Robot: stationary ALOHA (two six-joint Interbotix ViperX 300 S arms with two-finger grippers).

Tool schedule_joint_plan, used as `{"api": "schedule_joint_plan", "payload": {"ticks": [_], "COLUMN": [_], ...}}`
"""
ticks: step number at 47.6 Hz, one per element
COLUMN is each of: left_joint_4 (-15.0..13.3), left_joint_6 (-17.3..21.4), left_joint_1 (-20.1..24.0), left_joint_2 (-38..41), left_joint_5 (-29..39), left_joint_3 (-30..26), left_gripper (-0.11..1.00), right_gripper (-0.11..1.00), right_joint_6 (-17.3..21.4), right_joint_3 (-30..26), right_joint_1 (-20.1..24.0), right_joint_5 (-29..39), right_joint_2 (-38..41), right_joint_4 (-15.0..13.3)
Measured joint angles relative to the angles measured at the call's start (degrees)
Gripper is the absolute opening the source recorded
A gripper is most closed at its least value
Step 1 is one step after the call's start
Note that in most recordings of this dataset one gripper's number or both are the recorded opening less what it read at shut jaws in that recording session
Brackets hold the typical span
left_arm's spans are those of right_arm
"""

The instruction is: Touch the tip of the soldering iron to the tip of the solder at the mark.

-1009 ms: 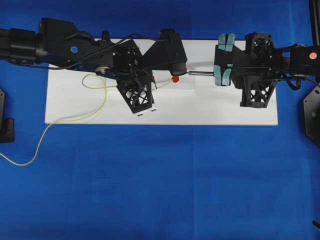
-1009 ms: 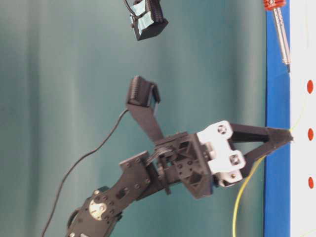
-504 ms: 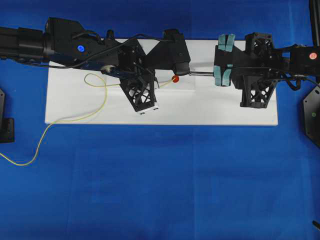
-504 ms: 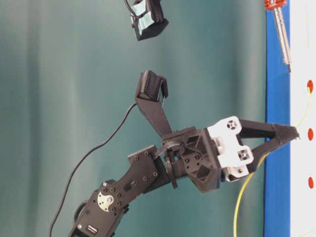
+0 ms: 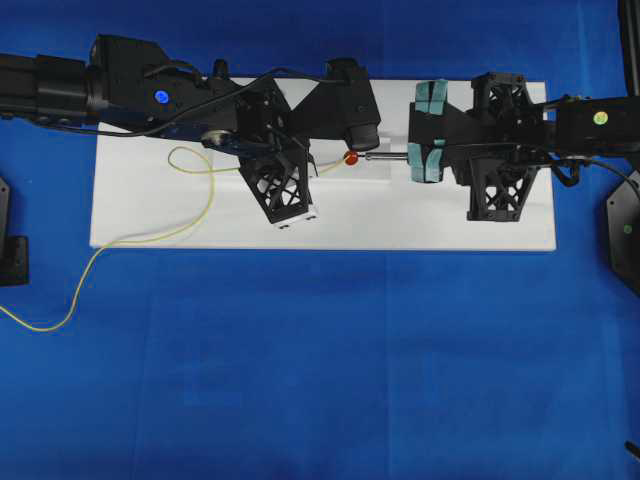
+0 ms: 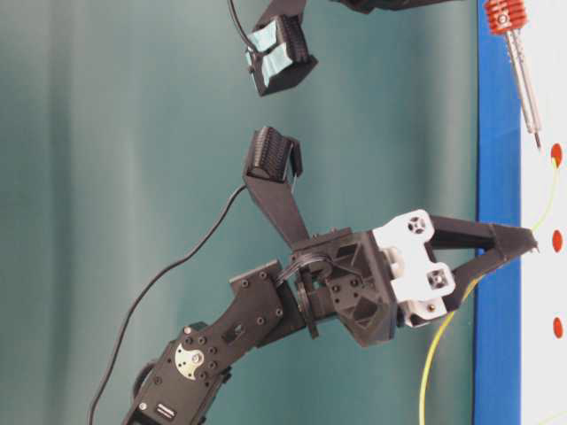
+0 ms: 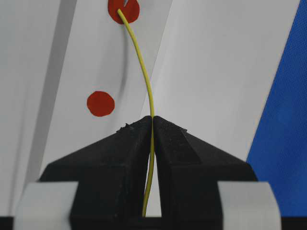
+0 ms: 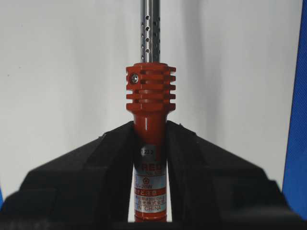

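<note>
Overhead view, reading from the left: the solder (image 5: 150, 235) trails across the blue cloth (image 5: 320, 380) onto the white board (image 5: 180, 200), and the left gripper (image 7: 152, 125) is clamped on it, its free end resting on the red mark (image 7: 123, 9). Further right, the right gripper (image 8: 149, 143) grips the soldering iron (image 8: 149, 110) by its orange-red handle, tip just short of that mark (gap unclear). Risk, I judge: the thin wire flexes, so a slightly off-line approach could nudge it off the mark.
</note>
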Motion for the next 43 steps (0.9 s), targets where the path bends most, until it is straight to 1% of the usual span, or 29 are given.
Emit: {"api": "schedule_joint_plan", "payload": {"ticks": [14,43], "left_joint_4": [0.0,0.0], "left_joint_6": [0.0,0.09], "left_joint_1": [-0.18,-0.44], "left_joint_2": [0.09,0.0], "left_joint_5": [0.0,0.44], "left_joint_3": [0.09,0.18], "left_gripper": [0.01,0.01], "right_gripper": [0.06,0.06], "right_joint_6": [-0.26,-0.26], "right_joint_3": [-0.7,-1.41], "right_joint_1": [0.0,0.0], "right_joint_5": [0.0,1.05], "right_joint_2": [2.2,2.64], "right_joint_4": [0.0,0.0]}}
